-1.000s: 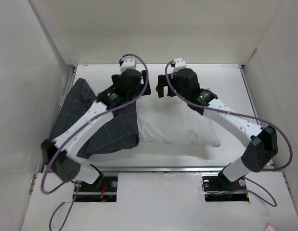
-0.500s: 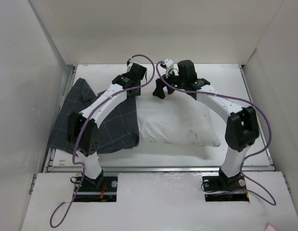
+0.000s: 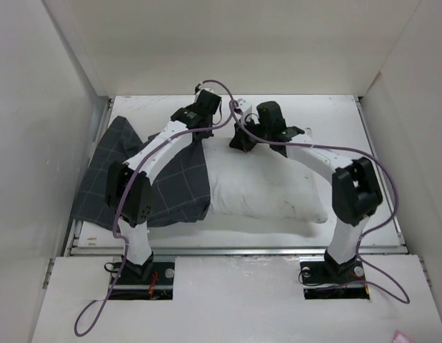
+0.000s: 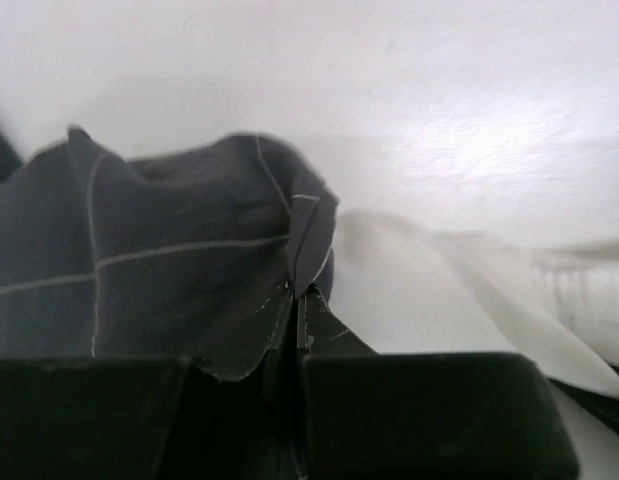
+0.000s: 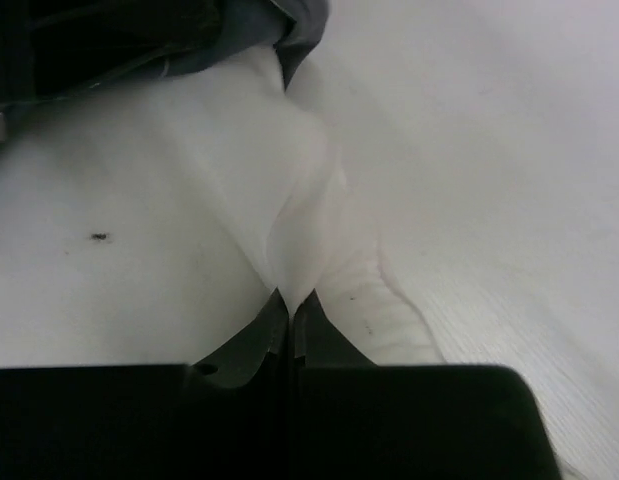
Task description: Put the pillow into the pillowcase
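The white pillow (image 3: 267, 187) lies across the middle of the table, its left end inside the dark grid-lined pillowcase (image 3: 163, 191). At the far edge of the case's opening, my left gripper (image 3: 201, 134) is shut on a pinched fold of the pillowcase (image 4: 169, 255), with the pillow (image 4: 419, 290) showing white just to its right. Close beside it, my right gripper (image 3: 241, 141) is shut on a raised pleat of the pillow (image 5: 169, 210) at its far edge. The pillowcase hem (image 5: 294, 22) sits just left of that pleat.
White walls enclose the table (image 3: 335, 114) on the left, back and right. The pillowcase's closed end bunches against the left wall (image 3: 99, 168). A metal rail (image 3: 235, 250) runs along the near edge, in front of both arm bases.
Both arms have folded upward and lowered their wrists onto the far edge of the bedding. Both grippers went from open to shut, the left on the pillowcase, the right on the pillow.
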{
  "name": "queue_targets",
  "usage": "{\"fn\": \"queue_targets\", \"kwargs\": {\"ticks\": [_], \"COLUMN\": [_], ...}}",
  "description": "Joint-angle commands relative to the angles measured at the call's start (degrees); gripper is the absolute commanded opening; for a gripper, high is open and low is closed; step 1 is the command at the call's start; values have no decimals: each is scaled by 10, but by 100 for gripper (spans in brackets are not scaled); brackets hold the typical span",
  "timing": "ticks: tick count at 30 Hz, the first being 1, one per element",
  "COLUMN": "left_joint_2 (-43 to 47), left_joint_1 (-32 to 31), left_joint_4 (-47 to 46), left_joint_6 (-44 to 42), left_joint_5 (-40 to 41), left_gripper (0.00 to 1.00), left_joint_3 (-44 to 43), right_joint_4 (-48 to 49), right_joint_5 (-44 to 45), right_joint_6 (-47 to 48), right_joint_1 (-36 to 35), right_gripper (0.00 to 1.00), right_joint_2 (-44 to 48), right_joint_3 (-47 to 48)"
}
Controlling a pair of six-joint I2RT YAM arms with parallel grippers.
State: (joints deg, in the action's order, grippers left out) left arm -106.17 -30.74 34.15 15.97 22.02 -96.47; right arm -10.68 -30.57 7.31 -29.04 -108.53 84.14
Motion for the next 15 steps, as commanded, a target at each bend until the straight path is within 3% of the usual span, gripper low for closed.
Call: {"fn": "queue_targets", "kwargs": {"ticks": [1, 4, 7, 10, 14, 15], "left_joint_2": [33, 9, -30, -35, -1, 7], "left_joint_1": [-2, -7, -21, -44, -56, -56], "left_joint_4": [-72, -104, -104, -130, -203, -212], "left_joint_6": [-23, -30, -35, -57, -66, -60], "left_joint_5": [-39, -85, -92, -128, -177, -185], "left_gripper": [0, 0, 0, 0, 0, 0], "left_joint_3": [-69, -138, -251, -321, -287, -270], "right_joint_4": [131, 152, 152, 159, 216, 237], "right_joint_5": [139, 265, 279, 232, 126, 108], "right_joint_6": [-62, -84, -91, -91, -91, -85], "right_joint_1": [-6, 6, 30, 49, 49, 49], "right_gripper": [0, 0, 0, 0, 0, 0], "right_joint_2": [116, 172, 186, 227, 311, 328], "right_joint_3": [-43, -10, 33, 48, -30, -87]}}
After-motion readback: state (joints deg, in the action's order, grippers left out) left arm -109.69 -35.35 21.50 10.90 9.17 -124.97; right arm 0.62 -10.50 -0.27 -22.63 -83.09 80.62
